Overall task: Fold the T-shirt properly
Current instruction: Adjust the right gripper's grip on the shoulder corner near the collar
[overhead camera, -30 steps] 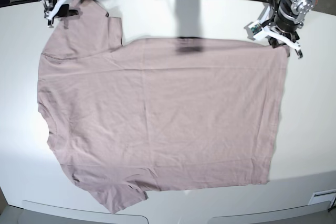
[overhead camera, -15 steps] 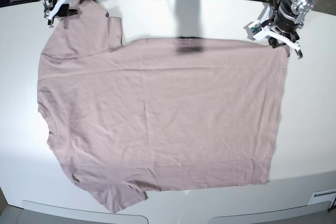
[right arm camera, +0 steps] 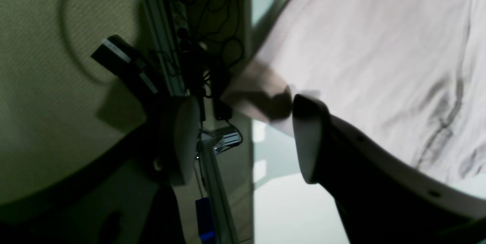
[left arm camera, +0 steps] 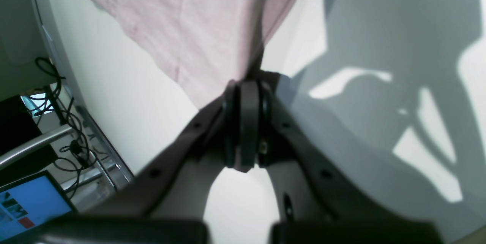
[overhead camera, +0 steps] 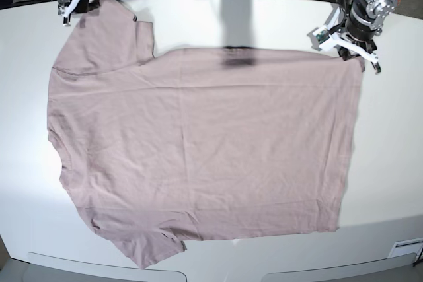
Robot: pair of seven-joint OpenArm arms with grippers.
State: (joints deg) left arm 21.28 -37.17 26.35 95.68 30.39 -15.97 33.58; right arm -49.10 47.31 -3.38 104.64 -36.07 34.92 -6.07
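White tabletop, rounded front edge, cables and dark clutter beyond far edge at top of frame. Laptop screen glimpsed lower left in left wrist view.

T-shirt, dusty pink, spread flat and filling most of the surface; collar side toward frame left, hem running down frame right, one sleeve up at upper left, other sleeve at bottom left. Mostly smooth, faint wrinkles only. Dark shadow patch on upper edge near centre.

Left gripper at upper right of base view, jaws pressed together on the upper hem corner; wrist view confirms pink cloth pinched between dark pads, fabric fanning away from the pinch.

Right gripper at upper left, over the tip of the upper sleeve. Fingers well apart, sleeve edge lying in the gap, not clamped.

Step judged: securing the two far-edge grasp points ahead of the first fold. One corner taken, other not yet. Task barely begun.

Next move calls for: closing right jaws on the sleeve edge with both layers caught, then lifting both holds together, evenly, and carrying the far edge toward the near one. Risk: uneven lift skewing the fold line.
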